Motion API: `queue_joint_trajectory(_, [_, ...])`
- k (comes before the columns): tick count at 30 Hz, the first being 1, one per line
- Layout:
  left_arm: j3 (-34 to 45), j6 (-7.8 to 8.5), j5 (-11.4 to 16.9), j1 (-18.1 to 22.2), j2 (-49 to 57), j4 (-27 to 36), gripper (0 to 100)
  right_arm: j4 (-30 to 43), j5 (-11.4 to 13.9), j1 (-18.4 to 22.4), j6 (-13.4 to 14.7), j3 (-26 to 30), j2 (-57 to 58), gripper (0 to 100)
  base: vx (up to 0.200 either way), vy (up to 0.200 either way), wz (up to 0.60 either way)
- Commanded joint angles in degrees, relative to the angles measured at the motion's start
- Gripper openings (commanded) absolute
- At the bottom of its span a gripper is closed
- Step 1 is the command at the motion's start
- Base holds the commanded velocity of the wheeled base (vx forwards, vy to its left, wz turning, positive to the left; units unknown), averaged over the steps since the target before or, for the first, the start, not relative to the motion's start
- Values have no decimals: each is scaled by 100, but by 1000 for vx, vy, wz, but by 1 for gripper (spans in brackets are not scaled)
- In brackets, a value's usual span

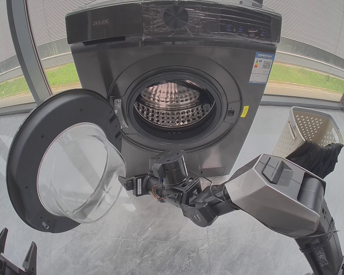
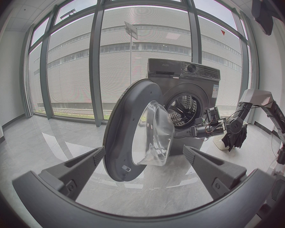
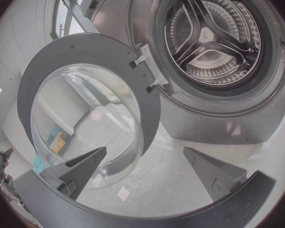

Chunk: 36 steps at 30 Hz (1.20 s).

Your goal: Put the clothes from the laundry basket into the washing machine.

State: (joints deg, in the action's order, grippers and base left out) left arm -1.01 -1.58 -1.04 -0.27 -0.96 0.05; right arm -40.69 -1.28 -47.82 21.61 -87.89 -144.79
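Observation:
The grey washing machine stands in front of me with its round door swung open to the left. Its steel drum holds no clothes. A white laundry basket sits on the floor to the machine's right, with dark clothes draped over its near rim. My right gripper hangs low in front of the machine, below the drum opening, pointing toward the door; its fingers are open and hold nothing. My left gripper sits open at the bottom left, facing the door.
Tall windows and a grey window post stand behind the machine. The open door reaches well out over the pale marble floor on the left. Bare floor lies between the machine and me.

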Motion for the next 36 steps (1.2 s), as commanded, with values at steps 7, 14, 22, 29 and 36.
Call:
queue_joint_trajectory(7, [92, 0, -2, 0, 96, -5, 100, -62, -57, 449, -166, 1407, 1190, 100, 0, 0, 0])
queue_joint_trajectory(14, [92, -9, -2, 0, 96, -5, 100, -554, -74, 783, -324, 3323, 2710, 100, 0, 0, 0])
queue_joint_trajectory(22, [92, 0, -2, 0, 96, -5, 100, -1389, -399, 1390, -685, 5476, 4371, 100, 0, 0, 0])
queue_joint_trajectory(29, [92, 0, -2, 0, 96, 4, 100, -1767, -382, 1838, -878, 6715, 5408, 100, 0, 0, 0])
queue_joint_trajectory(36, [92, 0, -2, 0, 96, 4, 100, -1793, -382, 2392, -1493, 7735, 6903, 100, 0, 0, 0])
